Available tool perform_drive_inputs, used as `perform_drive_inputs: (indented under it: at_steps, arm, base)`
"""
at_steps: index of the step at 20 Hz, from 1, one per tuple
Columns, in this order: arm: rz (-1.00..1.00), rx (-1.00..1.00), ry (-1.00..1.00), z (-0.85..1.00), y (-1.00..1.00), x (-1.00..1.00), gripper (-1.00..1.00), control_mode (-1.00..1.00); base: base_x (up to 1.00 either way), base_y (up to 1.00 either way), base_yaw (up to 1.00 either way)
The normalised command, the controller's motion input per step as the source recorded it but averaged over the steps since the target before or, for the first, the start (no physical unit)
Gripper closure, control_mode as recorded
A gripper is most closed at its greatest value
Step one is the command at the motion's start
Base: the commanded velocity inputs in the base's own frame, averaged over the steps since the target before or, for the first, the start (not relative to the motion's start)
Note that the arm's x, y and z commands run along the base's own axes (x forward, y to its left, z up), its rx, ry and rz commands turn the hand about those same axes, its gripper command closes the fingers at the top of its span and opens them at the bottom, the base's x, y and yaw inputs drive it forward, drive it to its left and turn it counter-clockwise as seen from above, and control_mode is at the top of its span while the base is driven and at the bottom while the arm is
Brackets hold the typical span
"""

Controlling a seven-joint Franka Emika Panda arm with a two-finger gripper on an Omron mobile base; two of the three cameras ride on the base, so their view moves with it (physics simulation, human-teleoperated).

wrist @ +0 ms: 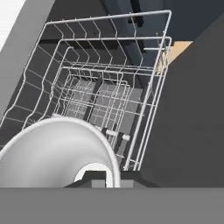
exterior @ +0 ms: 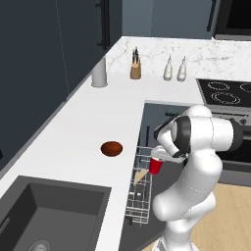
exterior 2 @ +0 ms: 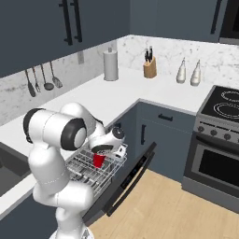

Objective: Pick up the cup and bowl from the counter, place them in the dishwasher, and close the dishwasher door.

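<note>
Fingers [exterior 2: 100,153] clamped on small red tapered cup [exterior 2: 98,160], hovering over white wire rack [exterior 2: 88,170]. Shallow dark reddish-brown bowl [exterior: 112,148] at nine o'clock on white marbled table [exterior: 73,127]; dark grey-blue dishwasher door [exterior 2: 128,179] open. Nothing placed yet.

Left base view: you're behind the arm on its left, looking forward and down along the counter [exterior: 73,122] toward the back wall. Right base view: behind on the right, same downward tilt, facing the corner. Both share the pulled-out wire rack [exterior: 139,191], counter corner and stove [exterior 2: 224,105]. Hand view: you're close above the rack [wrist: 109,92], looking down into it.
</note>
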Motion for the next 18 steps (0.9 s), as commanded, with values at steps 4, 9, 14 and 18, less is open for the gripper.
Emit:
perform_drive_inputs:
  at_steps: [4, 9, 14, 18]
  arm:
    - [0.14, 0.18, -0.12, -0.44, 0.0, 0.0, 1.0, -1.0]
    - [0.03, 0.0, -0.02, -0.48, 0.03, 0.15, 1.0, -1.0]
    - [0.01, 0.0, 0.0, -0.27, 0.0, 0.17, 1.0, -1.0]
    - [0.01, 0.0, 0.0, -0.21, 0.07, 0.17, 1.0, -1.0]
  base:
    - [0.0, 0.0, 0.0]
    - [0.0, 0.0, 0.0]
    - [0.0, 0.0, 0.0]
    - [0.0, 0.0, 0.0]
